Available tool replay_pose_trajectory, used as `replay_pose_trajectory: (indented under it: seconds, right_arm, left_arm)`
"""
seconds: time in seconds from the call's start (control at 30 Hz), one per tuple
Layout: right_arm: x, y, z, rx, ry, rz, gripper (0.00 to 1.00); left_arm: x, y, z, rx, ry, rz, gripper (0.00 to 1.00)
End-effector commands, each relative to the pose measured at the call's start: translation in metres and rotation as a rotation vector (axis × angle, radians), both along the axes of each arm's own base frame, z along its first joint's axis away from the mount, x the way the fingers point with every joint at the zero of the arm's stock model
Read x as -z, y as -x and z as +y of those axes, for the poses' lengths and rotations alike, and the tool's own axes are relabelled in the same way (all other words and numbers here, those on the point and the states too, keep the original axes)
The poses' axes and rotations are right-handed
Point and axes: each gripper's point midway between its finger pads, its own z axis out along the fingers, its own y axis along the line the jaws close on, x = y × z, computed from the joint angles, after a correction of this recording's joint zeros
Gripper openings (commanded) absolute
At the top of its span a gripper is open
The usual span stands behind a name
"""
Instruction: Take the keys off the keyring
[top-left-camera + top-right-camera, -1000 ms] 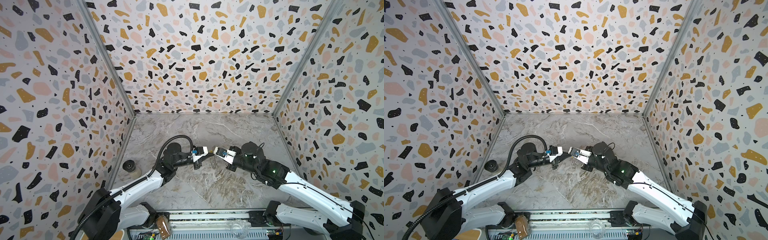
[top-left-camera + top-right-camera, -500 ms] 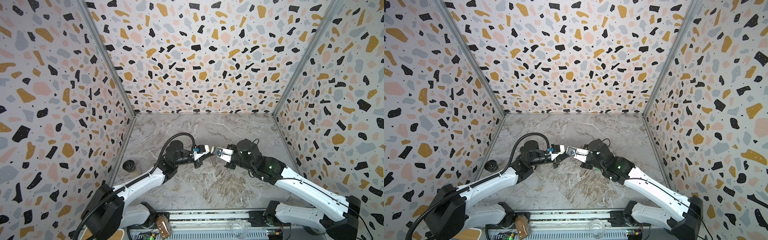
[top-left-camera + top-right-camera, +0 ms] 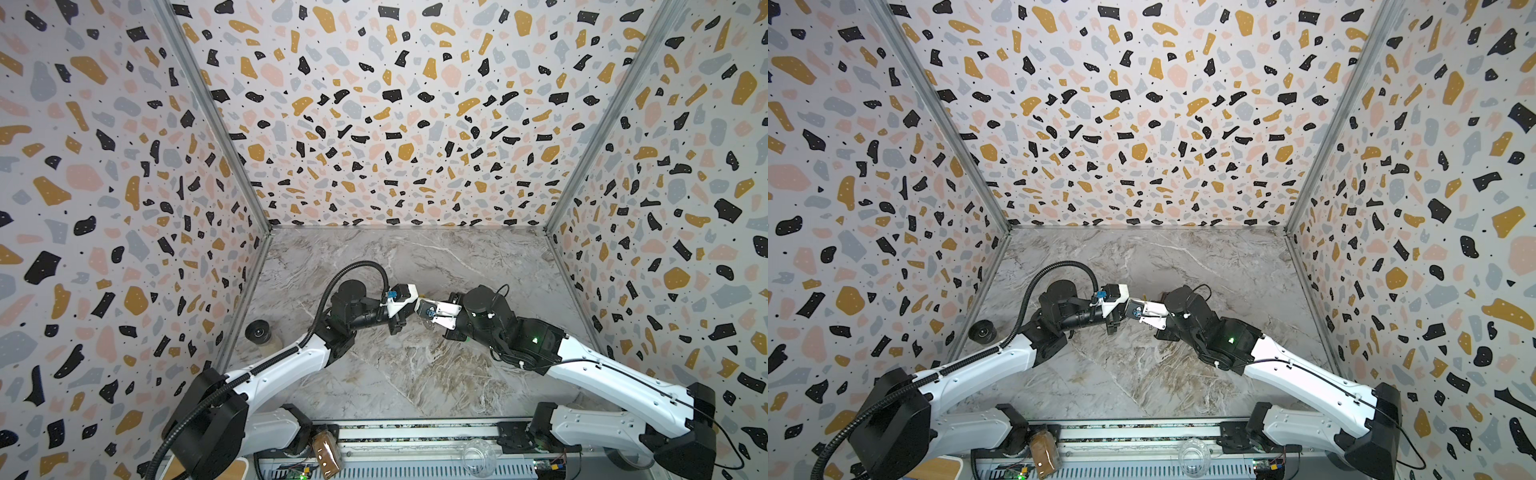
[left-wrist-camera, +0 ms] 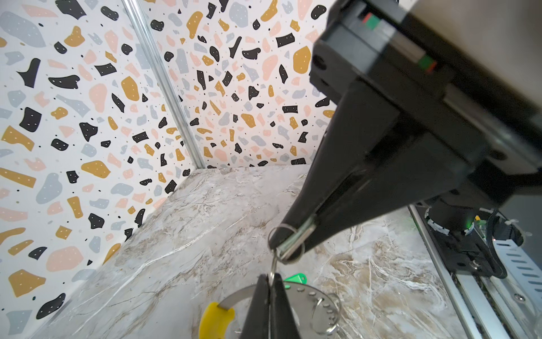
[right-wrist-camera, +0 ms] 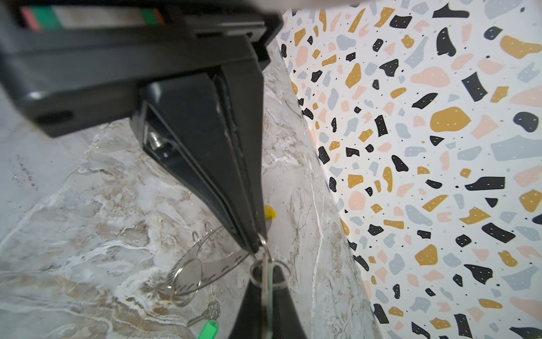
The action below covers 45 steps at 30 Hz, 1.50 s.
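Observation:
In both top views my left gripper and right gripper meet tip to tip above the middle of the marble floor. The keyring is a thin grey dotted hoop with a yellow sleeve. It hangs from my left gripper, which is shut on its rim. My right gripper is shut on the pale-tagged key and its small split ring. The green-tagged key sits just below a second split ring on the hoop.
A pale jar with a dark top stands by the left wall. A jar of brown stuff and a clear glass jar stand on the front rail. Patterned walls close in the left, back and right sides.
The right gripper has drifted a little to the left, still tip to tip with the left one and still shut. The right arm has stretched further in.

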Motion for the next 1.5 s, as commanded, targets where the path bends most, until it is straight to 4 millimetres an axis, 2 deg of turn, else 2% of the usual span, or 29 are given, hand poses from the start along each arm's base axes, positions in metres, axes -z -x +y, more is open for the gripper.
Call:
replay_pose_trajectory:
  seconds: [0.0,0.43,0.6,0.77,1.0,1.2,1.47]
  right_arm:
    - [-0.013,0.009,0.001,-0.007,-0.069,-0.005,0.0]
    - [0.017,0.013,-0.017,0.05,-0.038,0.052,0.0]
    - [0.019,0.014,-0.02,0.055,-0.054,0.056,0.0]
    - [0.022,0.017,-0.018,0.046,-0.064,0.072,0.0]
    - [0.036,0.024,-0.013,0.012,-0.079,0.132,0.0]
    - [0.032,0.03,-0.008,-0.024,-0.143,0.171,0.0]
    - [0.04,0.031,-0.011,-0.013,-0.155,0.206,0.02]
  left_arm:
    - [-0.029,-0.011,0.009,-0.065,0.109,-0.042,0.0]
    - [-0.044,-0.013,0.021,-0.106,0.191,-0.05,0.0]
    - [-0.048,-0.012,0.022,-0.105,0.216,-0.048,0.0]
    - [-0.051,-0.01,0.021,-0.096,0.231,-0.043,0.0]
    - [-0.055,-0.001,0.022,-0.057,0.265,-0.054,0.0]
    - [-0.058,0.006,0.021,-0.02,0.286,-0.063,0.0]
    - [-0.06,0.008,0.02,0.005,0.297,-0.068,0.0]
